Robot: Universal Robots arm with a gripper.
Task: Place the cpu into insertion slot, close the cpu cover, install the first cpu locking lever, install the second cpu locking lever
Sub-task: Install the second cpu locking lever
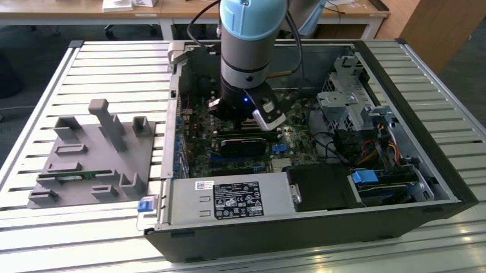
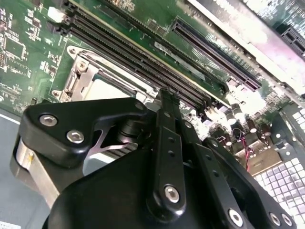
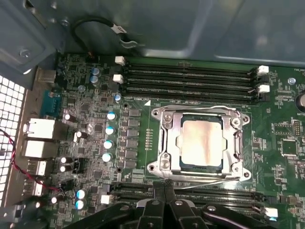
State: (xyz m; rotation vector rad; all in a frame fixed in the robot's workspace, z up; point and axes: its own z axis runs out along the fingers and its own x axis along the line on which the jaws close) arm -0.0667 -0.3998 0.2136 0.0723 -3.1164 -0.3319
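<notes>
1 cpu [image 3: 201,143] seated under cpu cover [image 3: 164,136], gripper [image 3: 164,185] closed

The cpu [image 3: 201,143] sits in the insertion slot [image 3: 183,167] under the cpu cover [image 3: 167,138] — between memory slots [image 3: 190,78]

silver cpu [image 3: 200,143] seated in insertion slot [image 3: 183,166], cpu cover [image 3: 167,138] closed flat

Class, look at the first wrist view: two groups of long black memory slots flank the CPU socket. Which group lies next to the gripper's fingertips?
The group partly hidden behind the gripper, across the cpu cover from the four-slot bank with white latches by the case wall.
</notes>
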